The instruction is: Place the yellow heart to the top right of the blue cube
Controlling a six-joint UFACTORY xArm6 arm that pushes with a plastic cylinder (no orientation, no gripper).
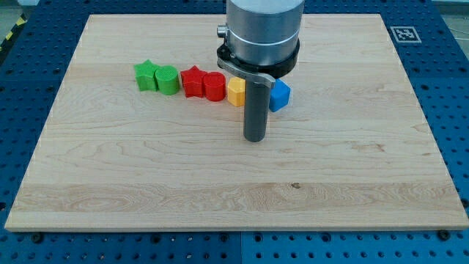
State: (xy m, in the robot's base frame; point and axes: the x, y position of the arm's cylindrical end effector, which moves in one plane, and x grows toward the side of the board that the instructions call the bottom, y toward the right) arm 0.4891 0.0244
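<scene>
Bench (146, 169) of pale wood fills most of the view, lying on a blue perforated base (29, 44), with a small printed marker (404, 34) at its top right corner. Next in size, the grey arm body (264, 33) is seen coming down from the view's top, ending in a dark rod whose lower end, my tip (254, 138), is set on the wood just below the row of blocks, between the yellow block and the blue one and slightly toward the view's bottom. No hand is fitted to this rig, so nothing is gripped or released; blocks can only be shoved. The blocks are lined up in a loose row across the upper middle: a green star (145, 75) touching a green rounded block (168, 80), then a red star (193, 80) touching a red rounded block (214, 86), then the yellow heart (235, 92), partly hidden by the rod, and the blue cube (280, 95) just beyond the rod on the view's right. The heart is placed left of the cube, so the task is judged not yet done. The tip is probably kept low and between them so that the heart can be worked round the cube without the cube being knocked.
</scene>
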